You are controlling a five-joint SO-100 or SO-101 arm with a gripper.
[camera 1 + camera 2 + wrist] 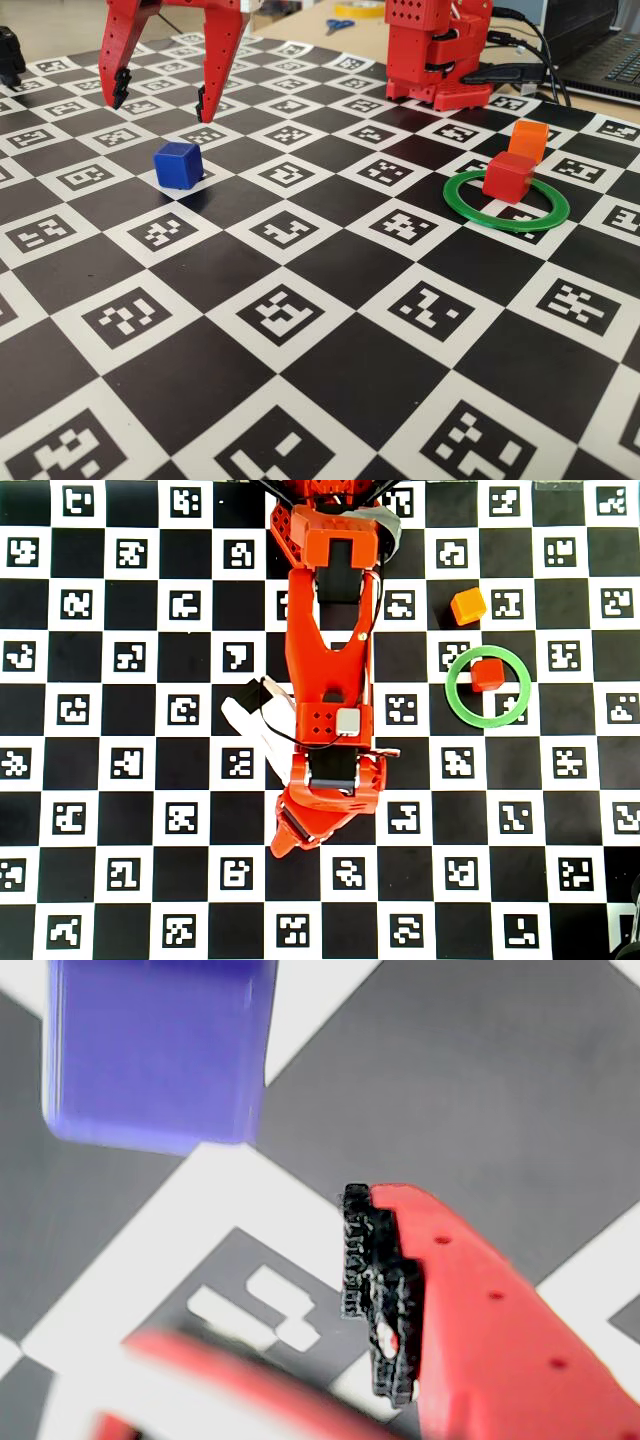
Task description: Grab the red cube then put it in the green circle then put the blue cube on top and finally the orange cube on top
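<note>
Jaws spread wide and empty, my gripper [160, 98] hangs just above and behind the blue cube [178, 164], arm stretched out over the checkered mat [300, 340], well apart from the red cube [507, 175] inside the green circle [470, 210].

Colours on the checkered bench [330, 390]

Black-and-white squares carry coded markers; cubes are red [507, 176], blue [178, 164] and orange [527, 140]; ring [470, 208] green; end effector [160, 96] red.

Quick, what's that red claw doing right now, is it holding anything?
Tool: open, holding nothing, hanging above the blue cube.
</note>
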